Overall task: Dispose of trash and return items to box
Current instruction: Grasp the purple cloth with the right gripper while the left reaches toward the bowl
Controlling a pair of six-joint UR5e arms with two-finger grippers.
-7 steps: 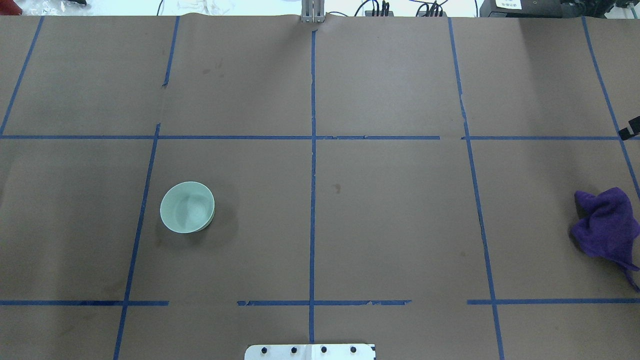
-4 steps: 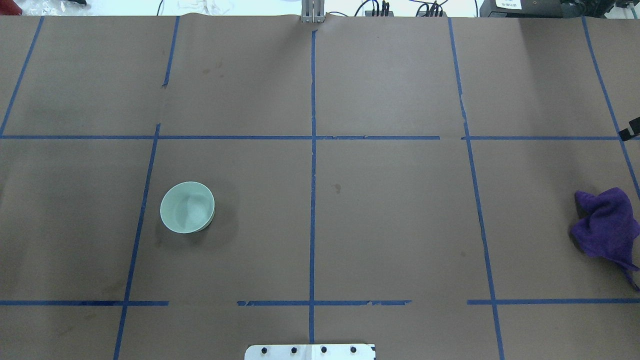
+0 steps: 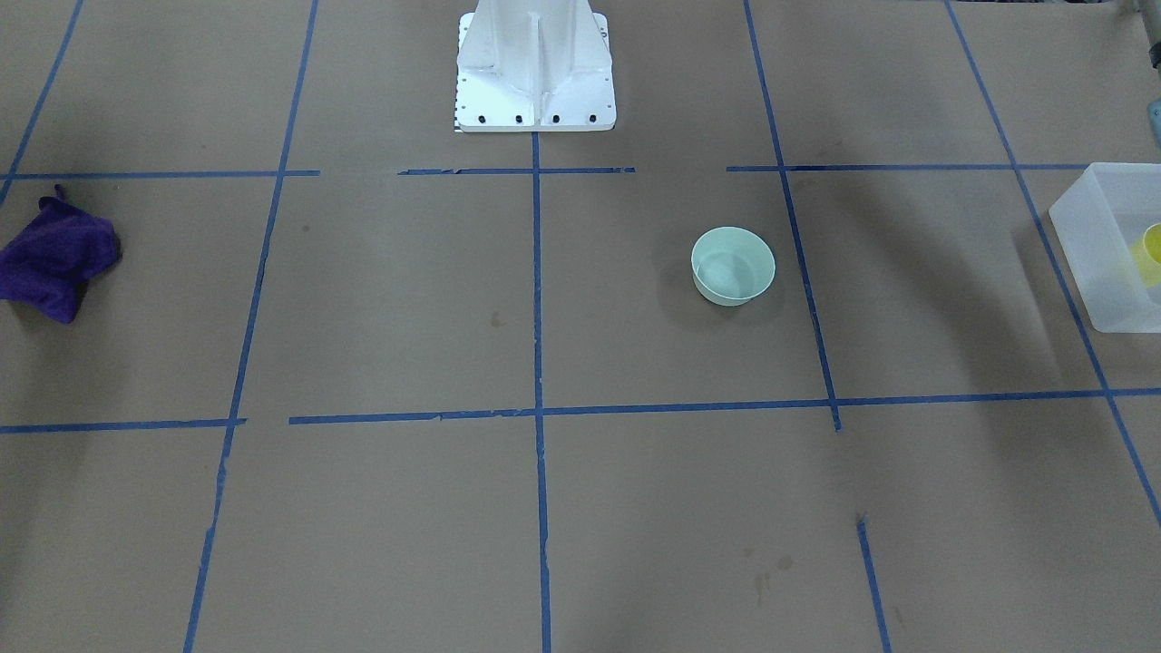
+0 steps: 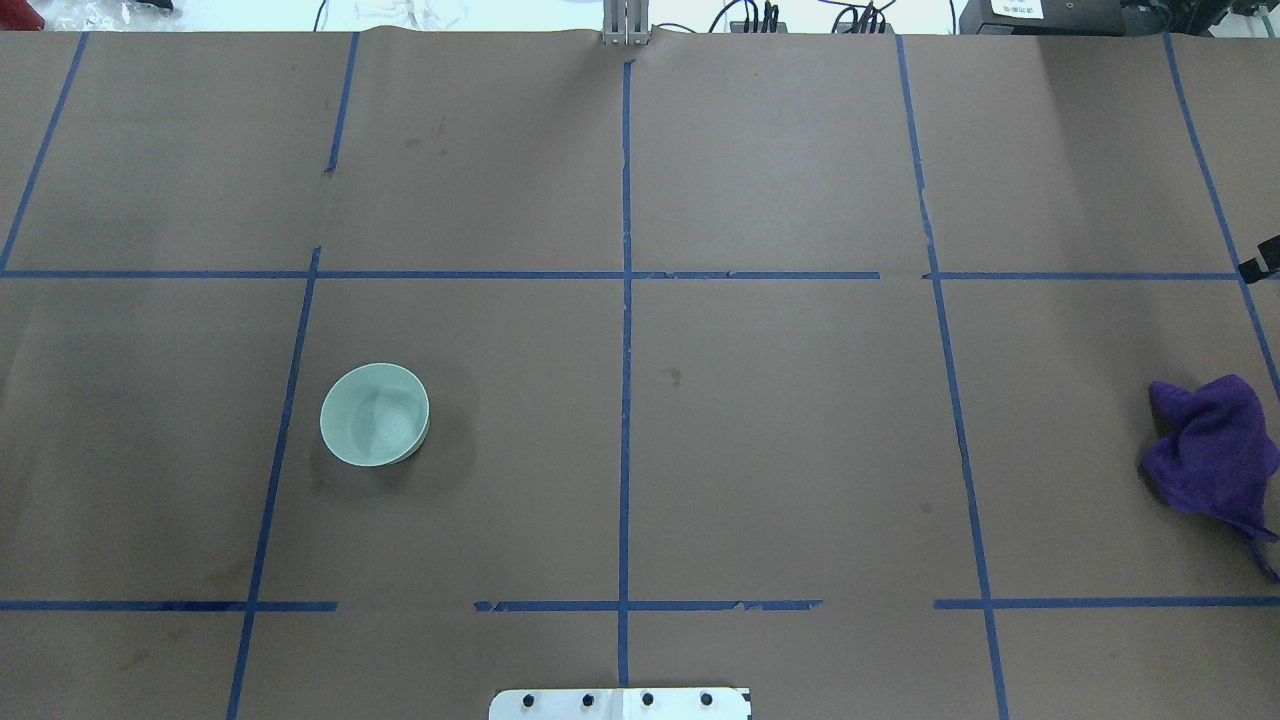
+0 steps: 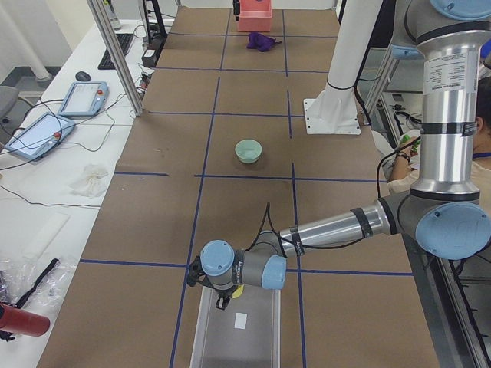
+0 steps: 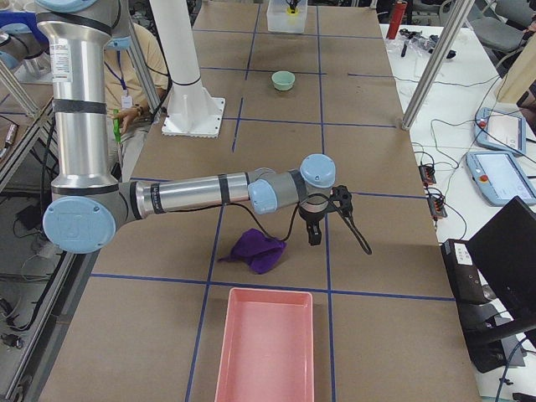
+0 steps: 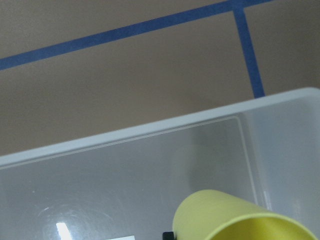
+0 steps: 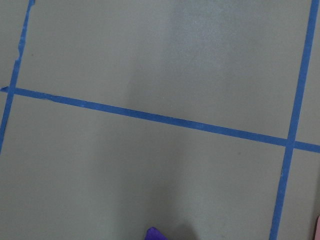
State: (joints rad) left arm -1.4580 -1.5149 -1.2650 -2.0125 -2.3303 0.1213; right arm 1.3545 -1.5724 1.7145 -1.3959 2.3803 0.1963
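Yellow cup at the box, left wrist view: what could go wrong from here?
1. The yellow cup sits close to a corner of the box. It cannot be told whether the left gripper grips it, so a retreat might drag it or tip it against the wall.
2. The mint bowl stands far off, not yet boxed; fetching it looks like a long reach.

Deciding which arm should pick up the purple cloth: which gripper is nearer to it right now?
Right. The right gripper hangs just beside the purple cloth; the left gripper is over the box at the table's opposite end.
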